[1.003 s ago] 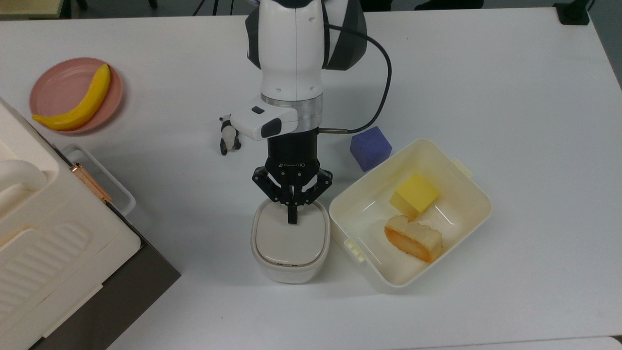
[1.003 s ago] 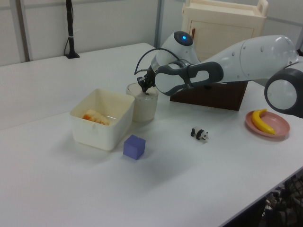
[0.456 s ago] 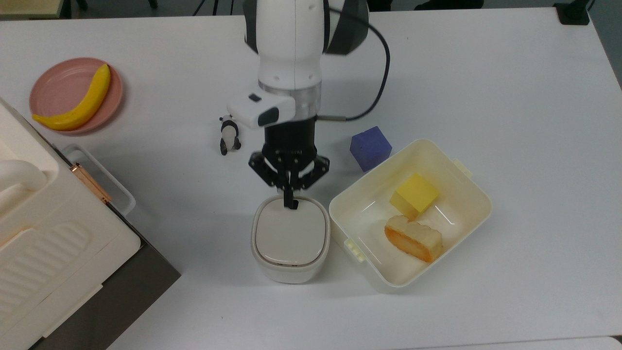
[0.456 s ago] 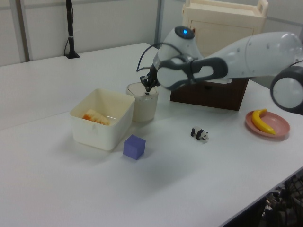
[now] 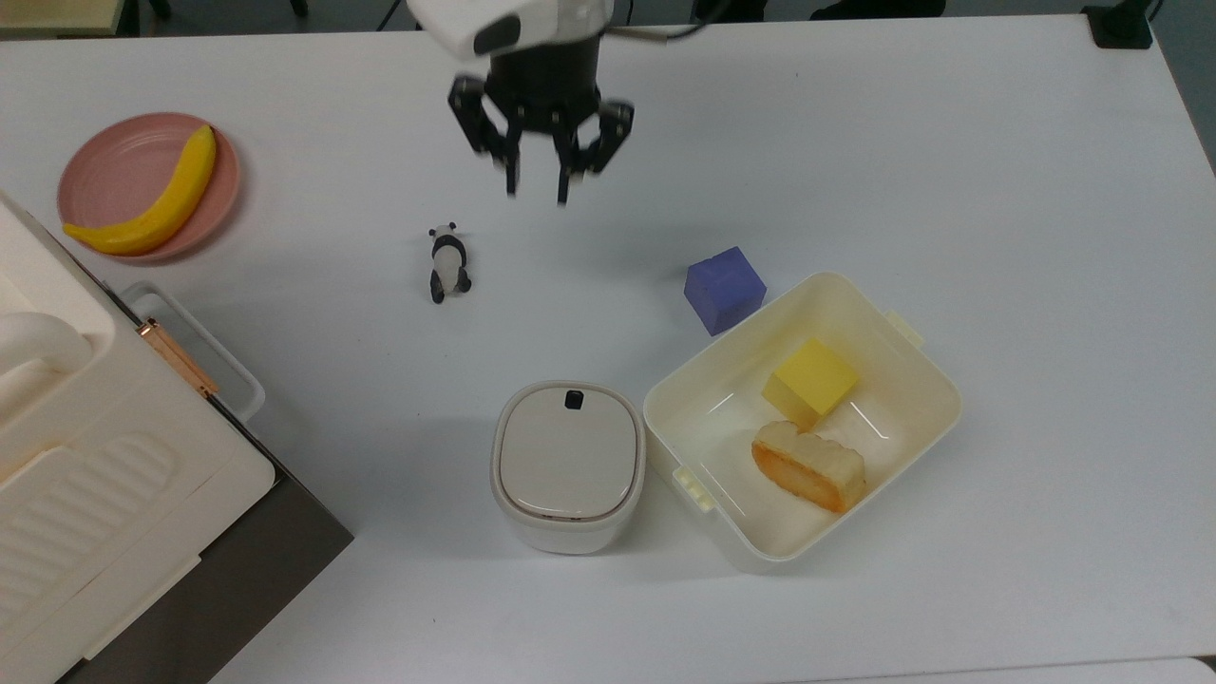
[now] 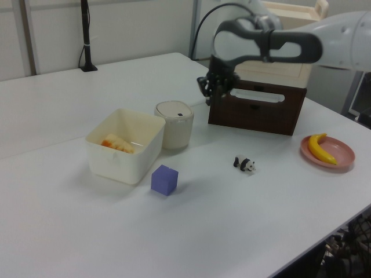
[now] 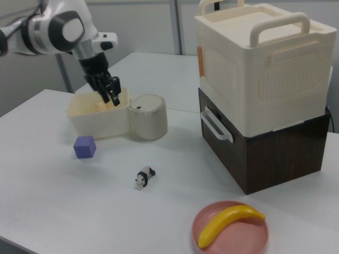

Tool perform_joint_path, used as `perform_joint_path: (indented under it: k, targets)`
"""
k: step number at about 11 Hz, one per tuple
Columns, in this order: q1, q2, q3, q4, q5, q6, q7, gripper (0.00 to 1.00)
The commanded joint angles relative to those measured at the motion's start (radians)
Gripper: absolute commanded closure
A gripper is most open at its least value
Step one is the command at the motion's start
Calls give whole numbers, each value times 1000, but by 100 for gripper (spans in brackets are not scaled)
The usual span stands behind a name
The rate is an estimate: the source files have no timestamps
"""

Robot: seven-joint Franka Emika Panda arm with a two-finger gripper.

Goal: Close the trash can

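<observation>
Claw [image 5: 538,195]: fingers parted, empty, touching nothing | trash can [image 5: 568,467]: lid down

Trash can [image 5: 568,465] lid shut, pincer [image 5: 538,198] parted above table [image 5: 997,190], near panda figurine [image 5: 447,263]

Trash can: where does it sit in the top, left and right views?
Top view: the trash can is at lower centre, lid down.
Left view: the trash can is left of centre.
Right view: the trash can is left of centre.
Shared landmark: the open cream container right beside it.
</observation>
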Motion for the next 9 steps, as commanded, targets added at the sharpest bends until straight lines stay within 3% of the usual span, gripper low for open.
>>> perform_joint_path:
  k: [1,2,9]
  targets:
    - [13,-126,-9,-103,69,-129,-163,0]
    - [10,-144,-17,-121,118,-138,-219,0]
    - [-7,-153,-25,-118,130,-206,-215,0]
